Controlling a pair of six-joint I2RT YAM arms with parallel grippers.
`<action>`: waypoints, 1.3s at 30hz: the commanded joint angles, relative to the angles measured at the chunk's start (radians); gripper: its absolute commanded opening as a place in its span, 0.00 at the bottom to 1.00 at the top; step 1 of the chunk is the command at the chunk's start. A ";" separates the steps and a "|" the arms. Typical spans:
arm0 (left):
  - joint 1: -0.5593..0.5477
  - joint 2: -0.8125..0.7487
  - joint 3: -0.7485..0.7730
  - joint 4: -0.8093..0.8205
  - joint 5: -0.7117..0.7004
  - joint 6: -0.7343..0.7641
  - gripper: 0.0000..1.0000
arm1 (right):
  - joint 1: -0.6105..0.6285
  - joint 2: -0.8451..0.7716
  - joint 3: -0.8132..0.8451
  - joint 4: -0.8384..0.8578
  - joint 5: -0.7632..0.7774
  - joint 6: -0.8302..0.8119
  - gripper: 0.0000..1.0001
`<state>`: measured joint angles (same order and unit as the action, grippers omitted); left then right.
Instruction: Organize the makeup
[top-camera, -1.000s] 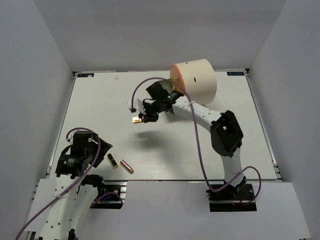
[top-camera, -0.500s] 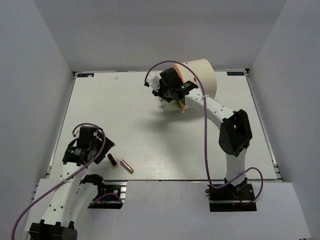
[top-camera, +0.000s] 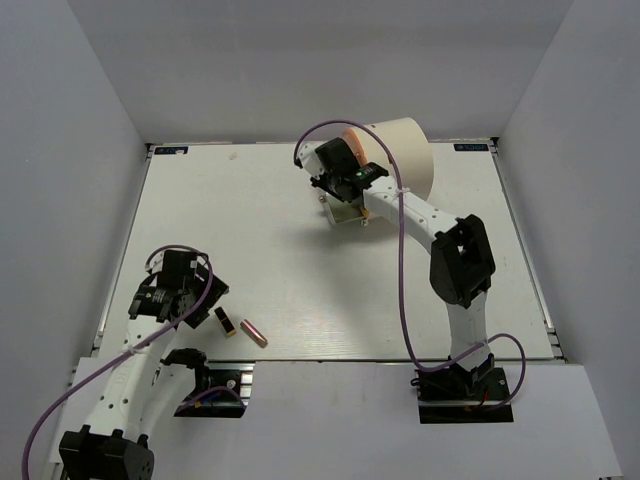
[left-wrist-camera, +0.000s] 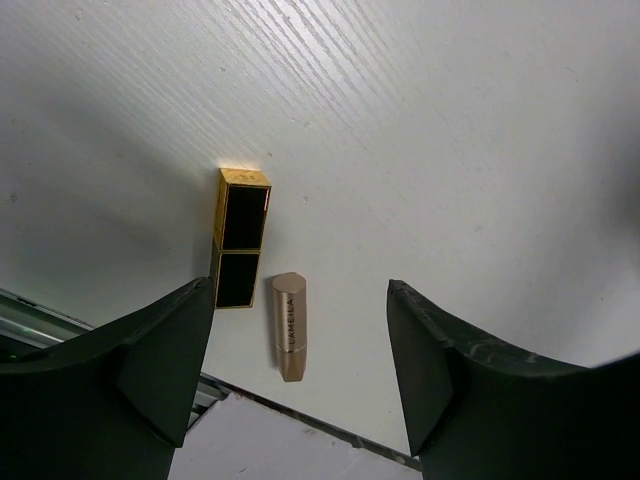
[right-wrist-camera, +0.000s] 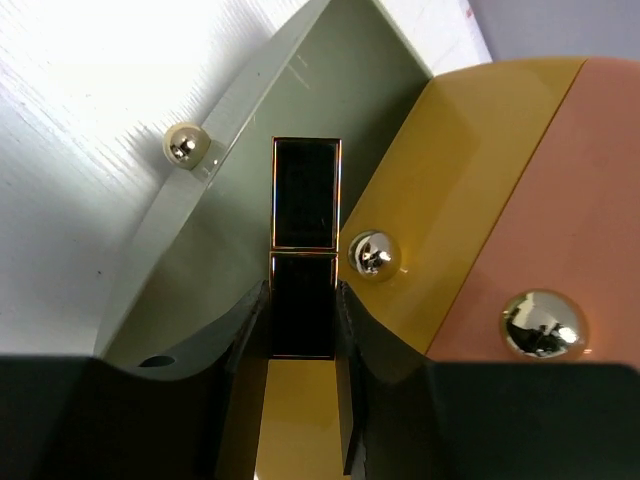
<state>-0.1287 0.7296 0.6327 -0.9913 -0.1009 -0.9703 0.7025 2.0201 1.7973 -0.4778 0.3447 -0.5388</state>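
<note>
The right gripper (right-wrist-camera: 300, 335) squeezed a black lipstick (right-wrist-camera: 305, 215) over the open drawer (right-wrist-camera: 225, 235) of the round box (top-camera: 405, 160). The drawer was narrow, so a crooked drop might hit its wall or a knob (right-wrist-camera: 372, 253) and spill out. The left gripper (left-wrist-camera: 298, 330) hung spread wide above a black tube (left-wrist-camera: 241, 238) and a pink tube (left-wrist-camera: 289, 327), just beside each other, close to the table's (left-wrist-camera: 420, 120) near edge. A bump could roll the pink one off. Farther in there was plenty of room.

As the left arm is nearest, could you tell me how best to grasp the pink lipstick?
Grip the pink lipstick at mid-length from straight above, fingers across its width: it lies flat. One finger likely must slip into the narrow gap beside the black-and-gold tube.
</note>
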 joint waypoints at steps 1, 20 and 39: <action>-0.005 0.004 0.016 -0.007 -0.025 -0.008 0.80 | 0.008 0.019 0.030 -0.028 0.047 0.034 0.00; -0.014 0.186 0.013 -0.026 0.013 0.010 0.82 | 0.003 0.000 0.048 -0.133 -0.137 0.085 0.55; -0.032 0.431 0.012 0.091 0.049 0.082 0.73 | -0.081 -0.228 -0.004 -0.058 -0.464 0.224 0.54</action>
<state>-0.1474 1.1408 0.6327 -0.9424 -0.0597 -0.9077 0.6430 1.8530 1.8027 -0.5877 -0.0505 -0.3515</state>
